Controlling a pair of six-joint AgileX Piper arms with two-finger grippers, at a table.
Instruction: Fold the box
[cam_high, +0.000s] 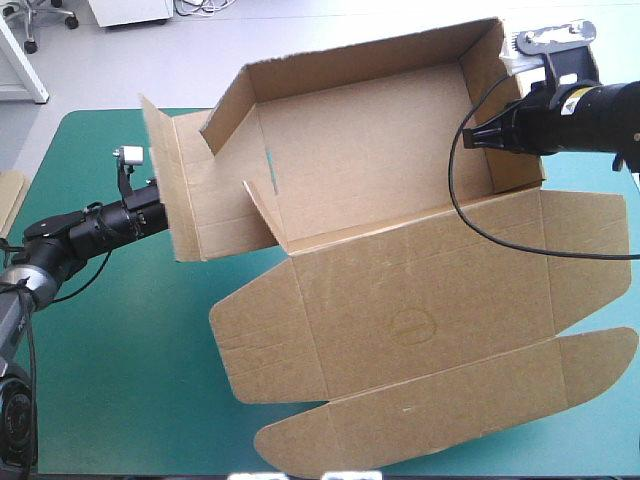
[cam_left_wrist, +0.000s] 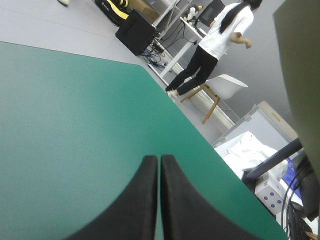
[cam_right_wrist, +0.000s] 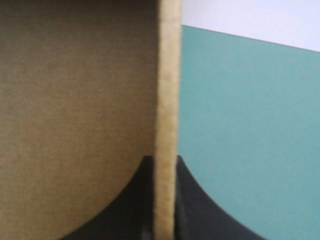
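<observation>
Closest to me lay the lid's rounded tuck flap (cam_high: 440, 420), flat on the teal-green surface (cam_high: 120, 380) near its front edge. Behind it was the lid (cam_high: 420, 310) itself, spread flat. Beyond the hinge crease the box (cam_high: 370, 150) stood as a half-made tray — far wall (cam_high: 350, 60) and right end wall (cam_high: 490, 110) raised, the left end loose, its long side flap (cam_high: 175, 190) standing out toward my left arm.

My right claw (cam_right_wrist: 164, 162) was clenched on the right end wall over its rim, one black finger inside the tray and one outside, with the board's edge running straight between them. My left claw (cam_left_wrist: 159, 160) was clenched on nothing, fingers meeting in a point over bare cover, just beside the outer face of that loose flap. A sliver of spare board (cam_high: 10, 195) showed at the surface's left edge.

I judged the board light and stiff but springy at its creases, so a raised wall would likely flop back unless tucked or held. It would probably slide easily on the cover too. The best holds, I thought, were wall rims near a corner, or a flat push on a flap's face close to its crease — not mid-panel, where the sheet might buckle. With one end pinned, the other could be worked.
</observation>
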